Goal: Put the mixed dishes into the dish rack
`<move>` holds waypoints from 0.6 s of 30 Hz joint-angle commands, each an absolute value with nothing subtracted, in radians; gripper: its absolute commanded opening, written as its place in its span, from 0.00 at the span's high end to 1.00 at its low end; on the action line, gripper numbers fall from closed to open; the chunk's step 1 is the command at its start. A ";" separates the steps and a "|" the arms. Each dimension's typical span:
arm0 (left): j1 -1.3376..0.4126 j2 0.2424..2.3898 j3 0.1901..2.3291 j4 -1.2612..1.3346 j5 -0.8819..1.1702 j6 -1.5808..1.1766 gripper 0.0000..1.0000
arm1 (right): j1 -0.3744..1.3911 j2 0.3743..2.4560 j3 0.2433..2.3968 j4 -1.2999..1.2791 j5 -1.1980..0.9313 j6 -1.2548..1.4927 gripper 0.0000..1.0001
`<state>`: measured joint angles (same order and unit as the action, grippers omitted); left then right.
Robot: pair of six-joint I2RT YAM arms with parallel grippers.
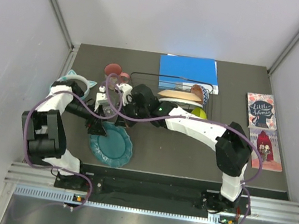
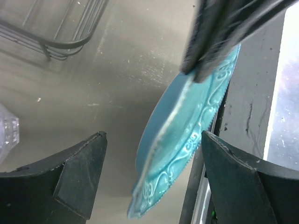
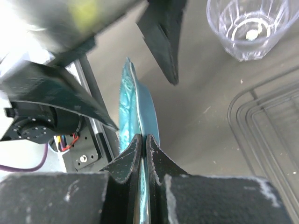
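Note:
The teal scalloped plate (image 1: 112,144) is tipped up on edge at the front left of the table. My right gripper (image 3: 144,145) is shut on its rim; it also shows in the top view (image 1: 124,117). My left gripper (image 2: 154,161) is open, its fingers either side of the plate's lower edge (image 2: 182,135) without touching it, and sits at the plate's left in the top view (image 1: 100,127). The black dish rack (image 1: 149,75) holds the peach plate (image 1: 180,96) and the yellow-green bowl (image 1: 199,113). The clear cup (image 3: 250,25) stands near the rack's corner (image 3: 266,121). The pink mug (image 1: 113,71) stands left of the rack.
Teal cat-ear headphones (image 1: 78,81) lie at the far left beside my left arm. A blue book (image 1: 189,71) lies behind the rack. Two picture books (image 1: 264,129) lie at the right edge. The table's front rail (image 2: 243,116) runs just beyond the plate.

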<state>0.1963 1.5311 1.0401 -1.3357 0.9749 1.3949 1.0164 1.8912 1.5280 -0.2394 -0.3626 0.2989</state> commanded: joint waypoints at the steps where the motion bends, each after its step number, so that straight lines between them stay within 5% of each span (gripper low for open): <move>1: 0.198 1.594 1.080 -1.508 1.003 1.440 0.14 | 0.996 1.855 1.649 -0.159 -0.385 0.270 1.00; 8: 0.183 1.651 1.098 -1.506 1.032 1.450 0.23 | 0.985 1.856 1.696 -0.184 -0.383 0.253 1.00; 12: 0.176 1.648 1.097 -1.508 1.037 1.447 0.63 | 0.983 1.862 1.703 -0.190 -0.383 0.252 1.00; 18: 0.176 1.635 1.103 -1.508 1.025 1.439 0.87 | 0.983 1.853 1.675 -0.193 -0.380 0.242 1.00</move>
